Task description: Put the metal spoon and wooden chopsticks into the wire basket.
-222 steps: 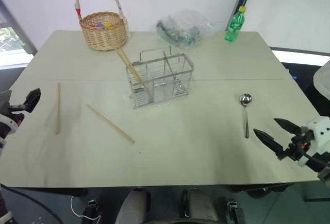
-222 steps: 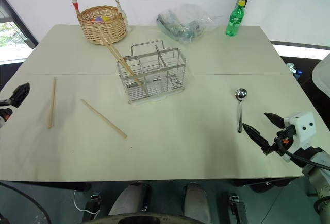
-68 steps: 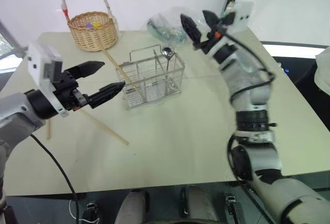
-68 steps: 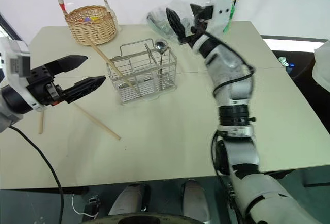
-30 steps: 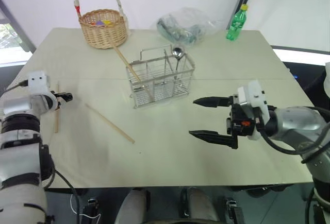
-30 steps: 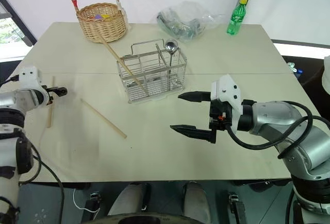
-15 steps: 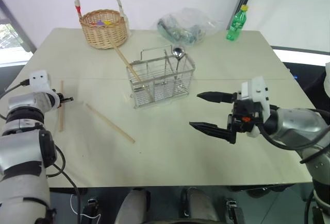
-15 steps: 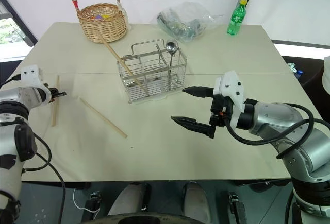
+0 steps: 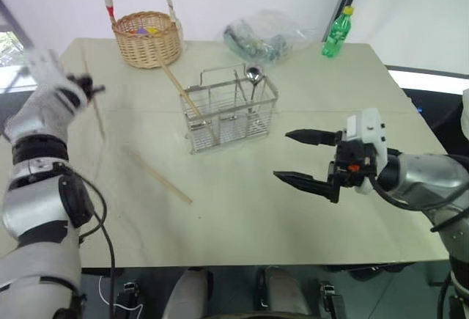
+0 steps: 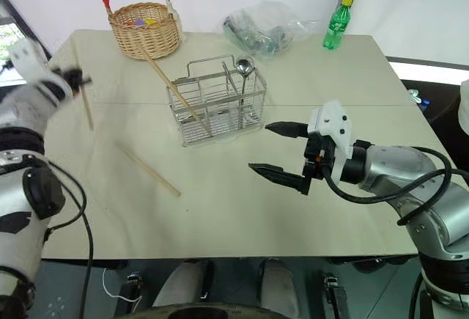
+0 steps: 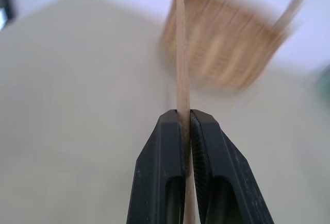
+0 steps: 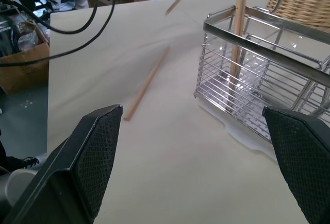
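Up high, left fingers (image 11: pixel 184 147) pinching a wooden chopstick (image 11: pixel 181 54); right fingers (image 9: pixel 293 177) spread wide.

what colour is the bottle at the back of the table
Green with a yellow cap; the bottle shows best in the right eye view.

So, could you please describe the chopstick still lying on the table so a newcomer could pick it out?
Start at the wire basket in the middle of the table. Nearer the robot on its left, one wooden chopstick lies flat and diagonal, unlike the one leaning in the basket and the one in the left gripper.
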